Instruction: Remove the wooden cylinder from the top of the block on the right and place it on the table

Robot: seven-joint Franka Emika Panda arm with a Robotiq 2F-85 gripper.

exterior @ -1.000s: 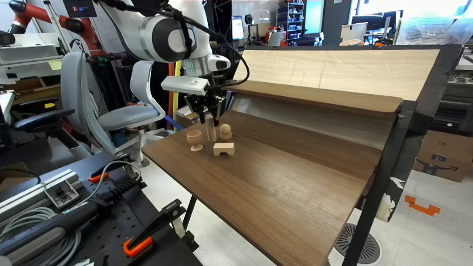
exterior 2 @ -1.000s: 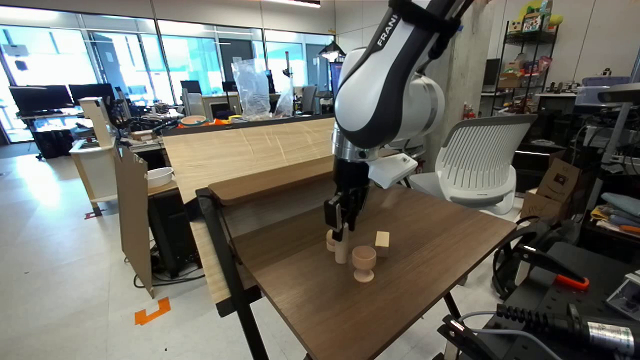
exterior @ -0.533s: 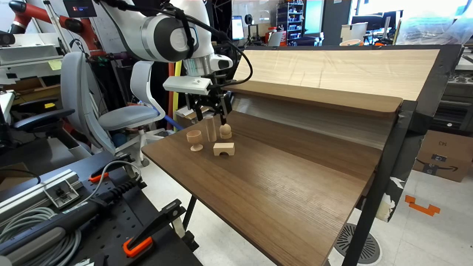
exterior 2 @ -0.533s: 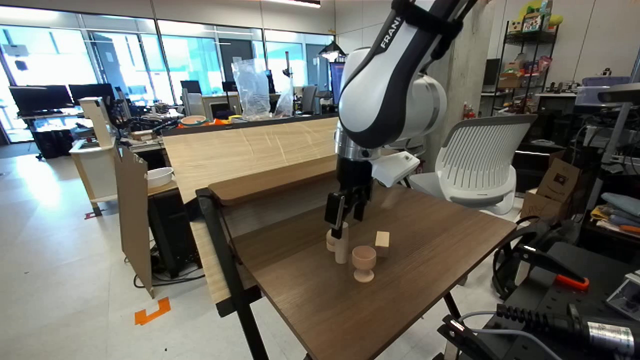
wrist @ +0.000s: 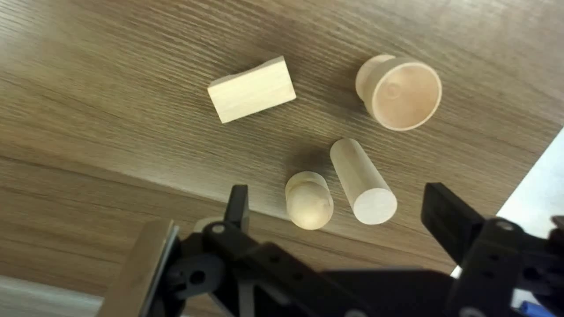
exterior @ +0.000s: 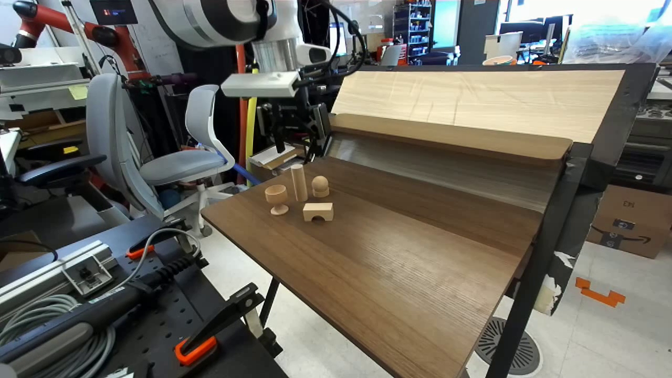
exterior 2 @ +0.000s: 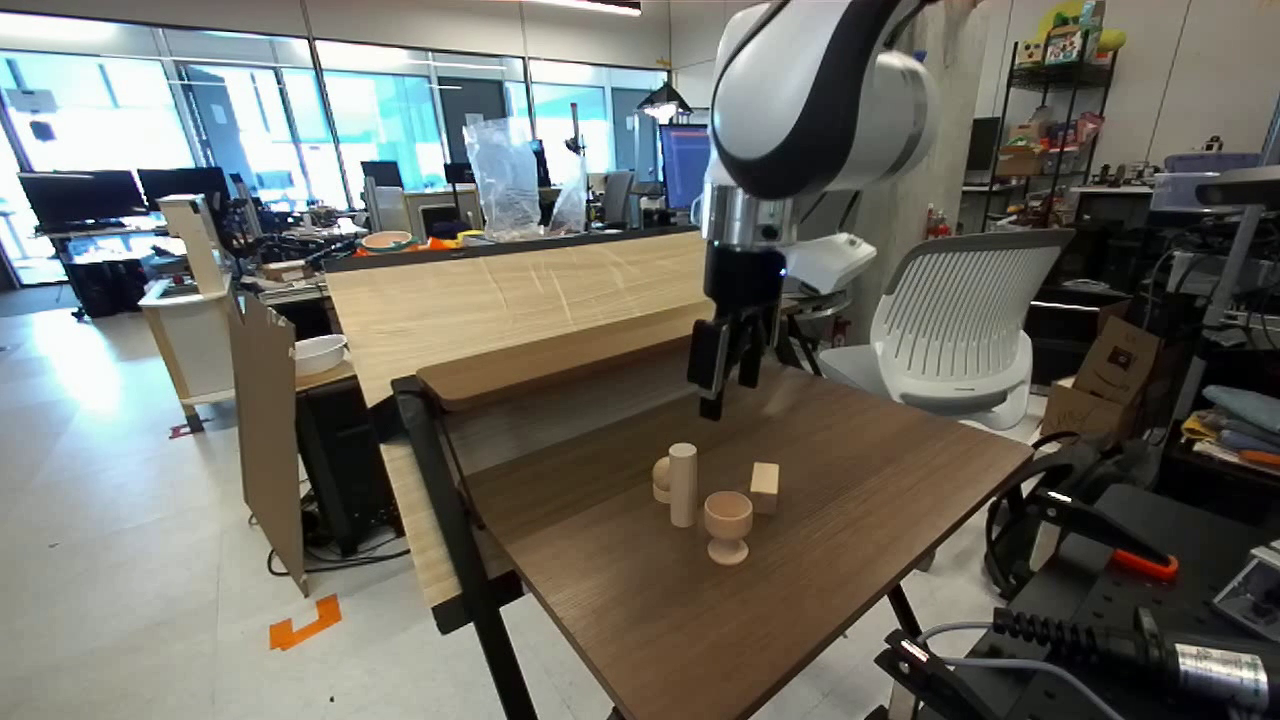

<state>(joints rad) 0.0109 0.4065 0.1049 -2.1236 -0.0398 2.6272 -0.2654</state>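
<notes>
Toward one end of the table (exterior: 399, 273), the wooden cylinder (exterior 2: 683, 487) stands upright on the wood-grain surface, apart from the arched block (wrist: 252, 91); placement appears complete. Topple hazard: the cylinder is tall on a slim base, so a light side knock is likely to tip it; once down, it may roll over the table's edge. Just beside it sits the domed piece (wrist: 309, 200), which a falling cylinder could displace; the cup (wrist: 404, 94), also near, is likewise exposed. Higher up, touching none of these, hangs the gripper (exterior: 295, 153): released, fingers spread, holding nothing. Probable cause of a fault: lateral travel or descent at low height, letting a spread finger clip the cylinder's top. Raise the gripper vertically first; traverse only with ample height above the cylinder.
</notes>
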